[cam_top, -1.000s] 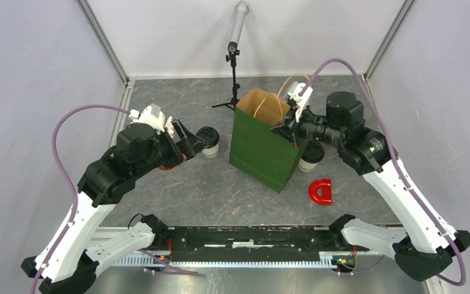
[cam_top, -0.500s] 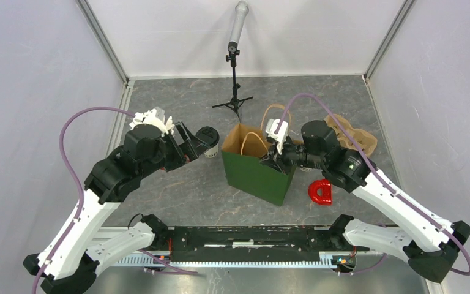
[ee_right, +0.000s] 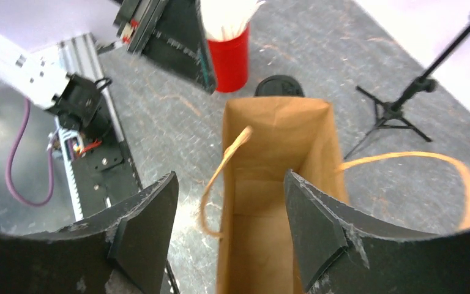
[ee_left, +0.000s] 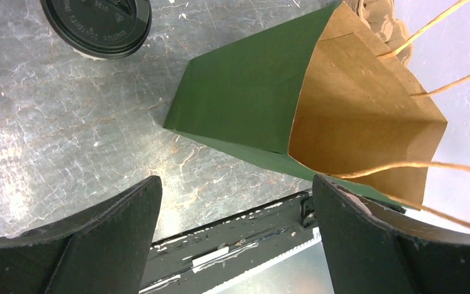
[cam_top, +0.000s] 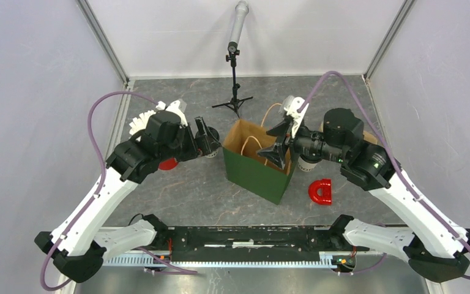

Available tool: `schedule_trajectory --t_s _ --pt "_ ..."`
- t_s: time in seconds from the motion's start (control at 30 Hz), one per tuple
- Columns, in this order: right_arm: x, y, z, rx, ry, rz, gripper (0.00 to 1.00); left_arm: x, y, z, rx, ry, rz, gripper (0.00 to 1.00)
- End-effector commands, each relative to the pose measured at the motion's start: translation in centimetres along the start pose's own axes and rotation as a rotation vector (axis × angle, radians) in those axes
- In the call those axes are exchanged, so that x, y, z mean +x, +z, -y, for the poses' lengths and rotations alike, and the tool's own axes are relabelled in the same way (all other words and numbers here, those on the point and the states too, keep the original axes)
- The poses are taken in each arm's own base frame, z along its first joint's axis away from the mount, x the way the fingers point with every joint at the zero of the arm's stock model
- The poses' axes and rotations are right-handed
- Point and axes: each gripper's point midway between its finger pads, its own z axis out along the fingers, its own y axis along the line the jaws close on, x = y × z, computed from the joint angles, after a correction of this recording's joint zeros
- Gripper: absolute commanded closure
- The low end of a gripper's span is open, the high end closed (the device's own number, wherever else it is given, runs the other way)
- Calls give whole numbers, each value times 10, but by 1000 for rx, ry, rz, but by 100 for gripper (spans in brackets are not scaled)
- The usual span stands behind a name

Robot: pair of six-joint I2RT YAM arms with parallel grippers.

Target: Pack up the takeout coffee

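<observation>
The left end effector (ee_left: 235, 182) hangs released, jaws spread wide. The takeout coffee (ee_left: 96, 24) stands on the desk (ee_left: 49, 122) at the upper left of its wrist view, near the green paper bag (ee_left: 238, 104). The right end effector (ee_right: 229, 176) is likewise released and empty, above the bag's open mouth.

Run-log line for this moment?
left gripper: open, near takeout coffee | right gripper: open above green paper bag | coffee: on table, unpacked

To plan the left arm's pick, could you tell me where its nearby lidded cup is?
In the top view the lidded cup stands just left of the green bag, right at the open left gripper.
</observation>
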Motion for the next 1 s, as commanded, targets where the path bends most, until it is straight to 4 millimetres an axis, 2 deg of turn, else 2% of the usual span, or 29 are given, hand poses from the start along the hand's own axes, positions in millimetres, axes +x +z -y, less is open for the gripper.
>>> schedule_trajectory --t_s 0.0,0.17,0.3,0.43,0.5,0.57,0.67,0.8,0.97 --pt "-44 -22 24 189 67 100 30 -21 -3 31 121 123 41 3" --pt "-56 -49 78 508 15 99 27 -24 9 43 141 161 0 9" --pt "-42 -63 113 716 -21 28 28 -25 15 47 137 124 -16 17" --pt "-16 -55 122 730 -5 -83 33 -16 27 43 120 123 -61 22" --pt "-2 -63 131 785 35 -123 42 -13 29 42 125 139 -75 23" --pt "13 -80 145 885 121 -147 51 -12 29 41 124 149 -75 23" --pt "41 -90 160 924 182 -177 51 -13 28 42 127 150 -69 25" --pt "90 -74 166 861 224 -305 51 -10 27 47 153 152 -95 32" --pt "135 -48 169 738 300 -382 51 -7 28 39 107 143 -113 36"
